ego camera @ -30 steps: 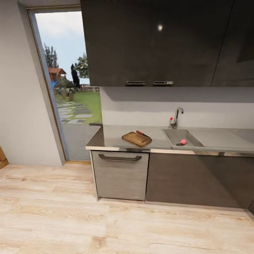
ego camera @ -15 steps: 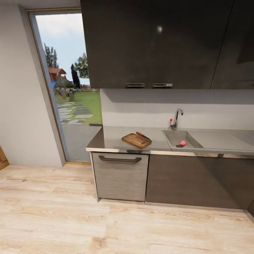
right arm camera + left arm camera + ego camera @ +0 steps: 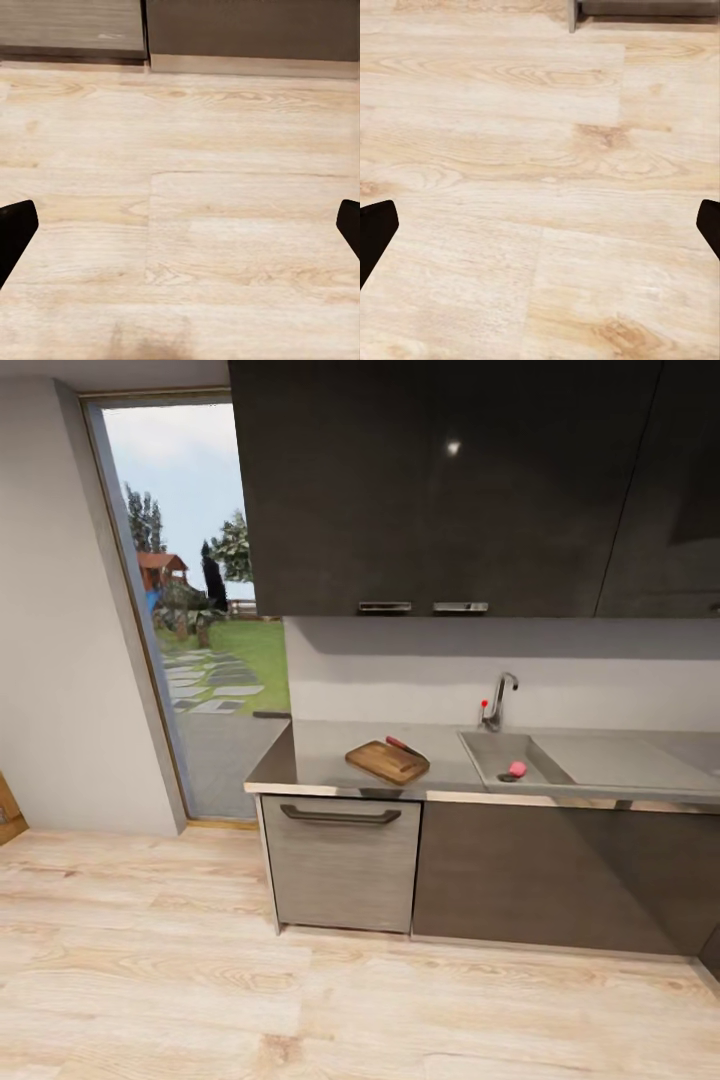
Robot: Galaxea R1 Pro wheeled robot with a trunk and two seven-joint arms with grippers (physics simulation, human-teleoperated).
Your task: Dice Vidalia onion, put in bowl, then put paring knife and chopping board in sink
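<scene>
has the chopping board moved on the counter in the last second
No. The chopping board sits the same way beside the sink; the whole view shifted slightly, so the camera moved.

The grey countertop (image 3: 320,755) runs along the kitchen wall above dark cabinet fronts. The brown wooden chopping board (image 3: 386,760) lies flat on it, turned at an angle, to the left of the sink (image 3: 590,760). The paring knife (image 3: 405,747), with its red-brown handle, rests across the board's far edge on the side nearer the sink. The sink is a matte grey basin set into the countertop, with a chrome tap and red knob behind it. The small pink-red Vidalia onion (image 3: 517,768) sits inside the basin beside the dark drain.
</scene>
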